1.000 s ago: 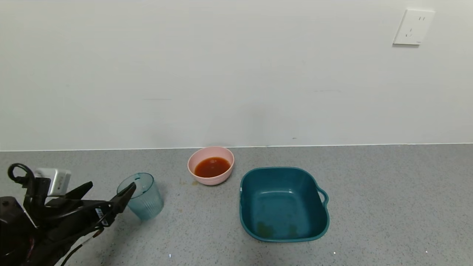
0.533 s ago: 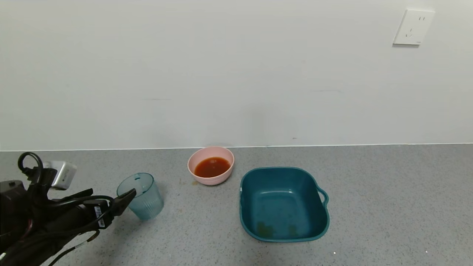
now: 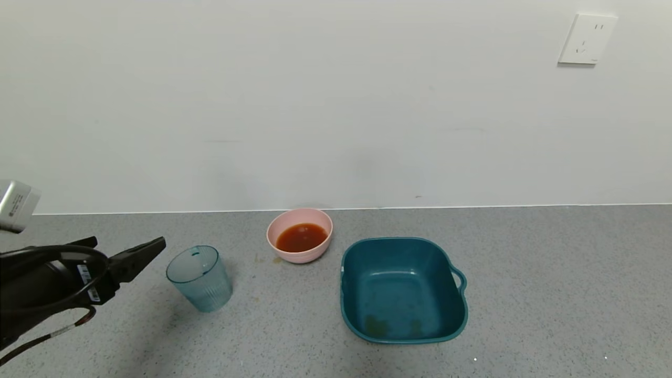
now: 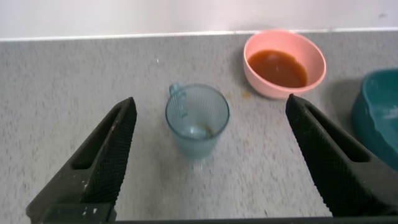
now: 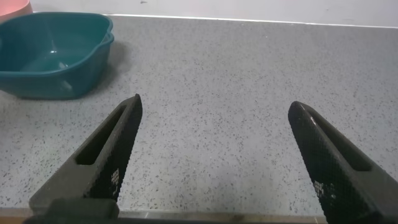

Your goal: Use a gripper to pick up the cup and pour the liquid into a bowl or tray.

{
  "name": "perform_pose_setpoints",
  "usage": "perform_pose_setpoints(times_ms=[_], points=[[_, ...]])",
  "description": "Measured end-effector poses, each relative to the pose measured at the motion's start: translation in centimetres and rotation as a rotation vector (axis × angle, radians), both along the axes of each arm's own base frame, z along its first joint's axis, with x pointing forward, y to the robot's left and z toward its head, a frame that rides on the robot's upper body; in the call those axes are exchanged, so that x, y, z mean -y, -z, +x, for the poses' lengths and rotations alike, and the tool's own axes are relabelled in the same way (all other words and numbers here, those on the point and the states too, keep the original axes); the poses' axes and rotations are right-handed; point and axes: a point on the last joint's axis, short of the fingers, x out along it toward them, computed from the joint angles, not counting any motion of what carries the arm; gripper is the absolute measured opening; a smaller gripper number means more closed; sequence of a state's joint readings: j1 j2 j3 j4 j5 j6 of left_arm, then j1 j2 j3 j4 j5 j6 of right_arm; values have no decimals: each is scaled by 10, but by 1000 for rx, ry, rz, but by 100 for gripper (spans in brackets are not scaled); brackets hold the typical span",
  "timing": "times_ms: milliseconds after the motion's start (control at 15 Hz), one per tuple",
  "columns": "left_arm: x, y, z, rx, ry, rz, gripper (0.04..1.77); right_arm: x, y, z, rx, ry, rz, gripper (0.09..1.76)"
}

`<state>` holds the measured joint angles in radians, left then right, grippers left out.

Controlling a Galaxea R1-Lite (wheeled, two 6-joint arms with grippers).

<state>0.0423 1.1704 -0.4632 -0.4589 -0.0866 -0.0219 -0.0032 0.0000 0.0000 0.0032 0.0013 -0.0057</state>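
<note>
While standing upright, cup point(image 3: 200, 278) just beside wide-open, empty left tool point(image 3: 123, 253).

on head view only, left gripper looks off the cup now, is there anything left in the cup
Observer: In the left wrist view the cup holds only a small brownish residue at its bottom.
Operator: are the left fingers open
Observer: Yes, the left gripper is spread wide, with the cup upright between and beyond its fingers, untouched.
Operator: where's the right arm
Observer: The right gripper is open over bare counter, the teal tub off to one side.
</note>
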Motion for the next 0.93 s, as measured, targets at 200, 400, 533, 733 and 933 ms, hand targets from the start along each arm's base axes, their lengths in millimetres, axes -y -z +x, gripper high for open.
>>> perform_pose_setpoints(times_ms=[200,400,533,733,933], points=[[2,-9,-26,-46,39,-11,172,0,0,0,0,0,0,171],[5,-19,-60,-35,88,-22,172,0,0,0,0,0,0,171],[7,-22,-85,-12,136,-31,172,0,0,0,0,0,0,171],[9,-21,-117,30,165,-31,172,0,0,0,0,0,0,171],[10,-19,-143,45,169,-29,172,0,0,0,0,0,0,171]])
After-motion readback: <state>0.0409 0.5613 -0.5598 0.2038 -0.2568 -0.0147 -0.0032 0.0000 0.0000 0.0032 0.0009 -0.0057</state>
